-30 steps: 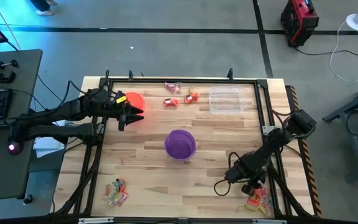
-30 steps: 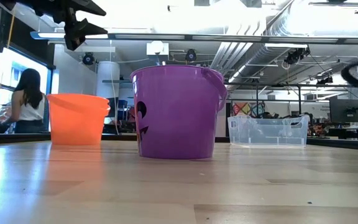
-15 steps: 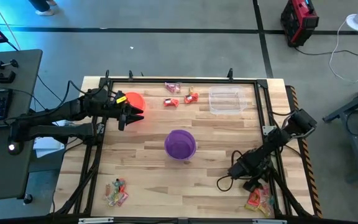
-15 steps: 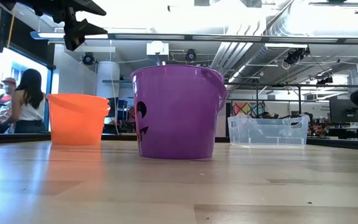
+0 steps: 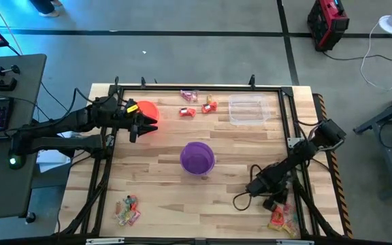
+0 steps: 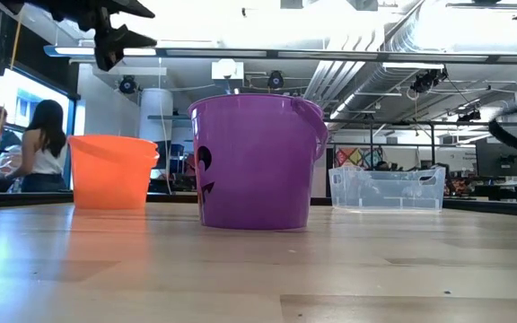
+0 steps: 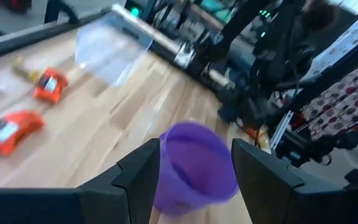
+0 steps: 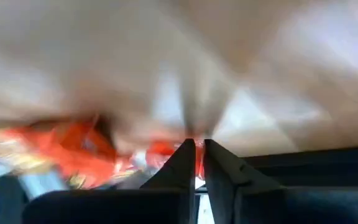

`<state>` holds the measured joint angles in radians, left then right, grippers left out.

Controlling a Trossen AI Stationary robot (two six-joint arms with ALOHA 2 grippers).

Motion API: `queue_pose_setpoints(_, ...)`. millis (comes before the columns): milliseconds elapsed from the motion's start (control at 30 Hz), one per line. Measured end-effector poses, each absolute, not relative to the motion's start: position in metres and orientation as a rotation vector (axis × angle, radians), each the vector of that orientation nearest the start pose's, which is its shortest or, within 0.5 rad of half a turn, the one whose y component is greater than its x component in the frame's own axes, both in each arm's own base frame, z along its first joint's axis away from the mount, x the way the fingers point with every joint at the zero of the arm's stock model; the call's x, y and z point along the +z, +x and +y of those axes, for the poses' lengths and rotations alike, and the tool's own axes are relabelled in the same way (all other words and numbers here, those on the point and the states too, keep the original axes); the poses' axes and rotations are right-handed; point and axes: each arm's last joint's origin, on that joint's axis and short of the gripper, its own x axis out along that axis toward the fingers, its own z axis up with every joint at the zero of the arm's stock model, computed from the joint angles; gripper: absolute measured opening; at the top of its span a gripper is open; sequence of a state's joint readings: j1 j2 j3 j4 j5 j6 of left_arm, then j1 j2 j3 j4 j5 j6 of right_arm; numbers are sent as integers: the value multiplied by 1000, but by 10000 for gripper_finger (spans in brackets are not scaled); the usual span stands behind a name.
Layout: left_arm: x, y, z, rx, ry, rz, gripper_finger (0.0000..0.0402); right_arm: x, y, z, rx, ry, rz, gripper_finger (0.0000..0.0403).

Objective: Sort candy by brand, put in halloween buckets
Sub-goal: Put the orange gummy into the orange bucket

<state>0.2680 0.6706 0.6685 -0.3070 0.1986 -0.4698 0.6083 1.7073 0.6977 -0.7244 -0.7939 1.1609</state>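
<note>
While my right gripper (image 5: 282, 199) works low at about five o'clock on the table (image 5: 169, 190), I read this as the pick-up step for the candy pile (image 5: 282, 219) lying just beyond it toward the corner. Its wrist view shows the two fingers pressed almost together, with something red right at their tips; I cannot tell whether they pinch a sweet or merely touch the heap. My left gripper (image 5: 144, 125) waits at ten o'clock, fingers spread and holding nothing, hanging over the near edge of the orange bucket (image 5: 148, 111). The purple bucket (image 5: 197, 158) stands at the table's centre, and more candy sits in a loose row (image 5: 197, 105) at twelve o'clock and in a second pile (image 5: 127, 209) at seven o'clock; the clear tub (image 5: 246, 109) sits at one o'clock. Next, I judge, I must confirm the grip, lift clear of the pile so only one wrapper comes away, then swing toward the centre and release above the purple rim, checking the brand first.
</note>
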Motion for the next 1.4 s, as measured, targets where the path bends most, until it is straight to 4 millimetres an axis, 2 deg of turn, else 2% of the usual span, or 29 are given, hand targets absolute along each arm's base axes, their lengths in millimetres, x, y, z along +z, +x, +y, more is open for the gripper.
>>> queue_pose_setpoints(100,306,145,34,121,-520,205,188,122,187,146,-111,783,2197,4)
queue_pose_setpoints(233,316,143,33,105,-498,141,188,160,218,141,-49,678,2114,4)
queue_pose_setpoints(367,336,138,32,91,-453,85,188,202,250,120,-100,538,1965,2)
queue_pose_setpoints(467,350,135,31,86,-405,48,188,227,275,94,-190,458,1801,1)
queue_pose_setpoints(667,382,125,30,95,-403,-56,188,268,326,33,-367,398,1321,0)
queue_pose_setpoints(800,406,116,27,75,-414,-139,188,299,366,-5,-356,466,868,0)
queue_pose_setpoints(933,418,111,26,74,-399,-192,188,326,397,-36,-310,458,427,0)
queue_pose_setpoints(1000,419,110,27,109,-383,-202,188,325,411,-50,-314,462,296,0)
queue_pose_setpoints(1067,419,110,28,141,-384,-205,188,314,425,-63,-322,467,231,0)
queue_pose_setpoints(1267,417,117,31,191,-391,-195,188,272,478,-85,-281,483,216,0)
queue_pose_setpoints(1400,415,121,32,197,-393,-181,188,254,514,-101,-294,483,191,0)
